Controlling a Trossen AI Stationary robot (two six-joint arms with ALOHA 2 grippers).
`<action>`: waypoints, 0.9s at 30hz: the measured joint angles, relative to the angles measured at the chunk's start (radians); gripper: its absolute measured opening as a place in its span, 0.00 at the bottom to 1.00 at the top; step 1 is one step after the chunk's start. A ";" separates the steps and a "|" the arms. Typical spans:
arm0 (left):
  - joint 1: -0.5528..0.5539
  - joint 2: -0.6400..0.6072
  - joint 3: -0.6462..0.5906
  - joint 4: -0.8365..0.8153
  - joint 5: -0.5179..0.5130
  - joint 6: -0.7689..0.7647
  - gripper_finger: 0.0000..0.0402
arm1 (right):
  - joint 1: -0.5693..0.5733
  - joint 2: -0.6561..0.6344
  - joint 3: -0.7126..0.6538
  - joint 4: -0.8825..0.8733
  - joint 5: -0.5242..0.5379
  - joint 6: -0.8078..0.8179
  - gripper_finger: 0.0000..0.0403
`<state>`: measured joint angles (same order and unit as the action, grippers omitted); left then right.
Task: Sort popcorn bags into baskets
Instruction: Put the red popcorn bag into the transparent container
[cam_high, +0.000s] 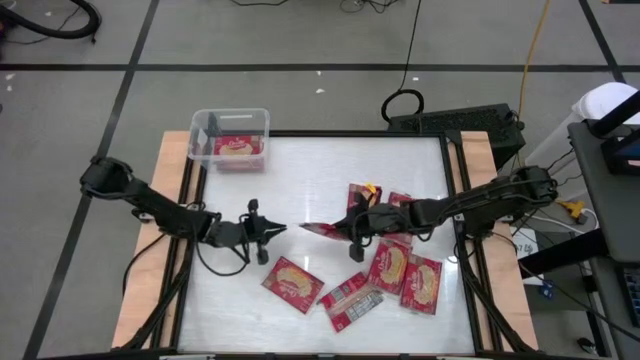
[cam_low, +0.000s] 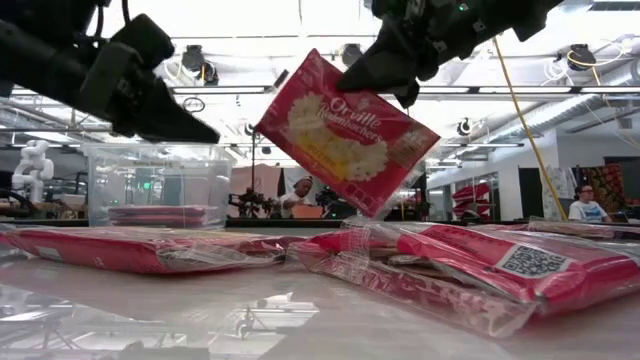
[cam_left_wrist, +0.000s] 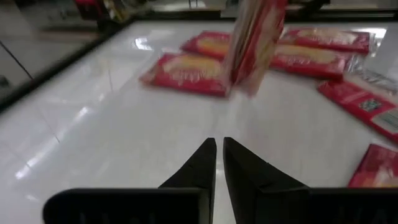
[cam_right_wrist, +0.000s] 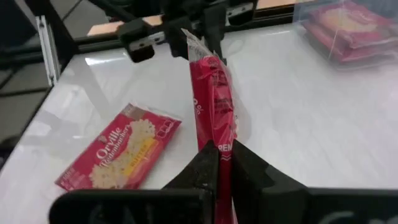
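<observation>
My right gripper (cam_high: 346, 229) is shut on a red popcorn bag (cam_high: 317, 229) above the table's middle; the low view shows the bag (cam_low: 345, 135) in the air, with its popcorn picture facing the camera. To its left, my left gripper (cam_high: 272, 232) is shut and points at the bag, a short way off; its fingers (cam_left_wrist: 219, 152) hold nothing. The clear basket (cam_high: 230, 113) stands at the far left corner with a red packet (cam_high: 238, 148) lying flat in it. Several other bags (cam_high: 388, 266) lie flat on the table. My right gripper pinches one end of the bag (cam_right_wrist: 216, 134) between its two fingers. The fingers come from the table's right, slanting a little downward. The bag stands on edge between them and stretches away toward my left gripper, tilted and clear of the table.
Loose bags lie at the near middle (cam_high: 292, 283) (cam_high: 350, 300) and the near right (cam_high: 422, 284), with more under my right arm (cam_high: 362, 193). Bare white tabletop (cam_high: 300, 170) stretches between the basket and the held bag.
</observation>
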<state>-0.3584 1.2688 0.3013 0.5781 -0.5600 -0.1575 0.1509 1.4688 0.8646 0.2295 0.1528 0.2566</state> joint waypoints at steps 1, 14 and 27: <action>-0.012 -0.013 -0.001 -0.008 -0.015 0.019 0.09 | 0.000 0.003 0.000 0.006 0.000 0.012 0.04; 0.047 -0.031 0.103 0.014 0.058 0.102 0.49 | -0.041 0.096 0.001 0.080 -0.029 0.005 0.04; 0.207 0.179 0.102 0.189 0.357 0.168 0.52 | -0.042 0.153 0.001 0.171 -0.078 -0.071 0.04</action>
<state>-0.1513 1.4480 0.4030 0.7675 -0.2025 0.0106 0.1089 1.6218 0.8654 0.4010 0.0746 0.1859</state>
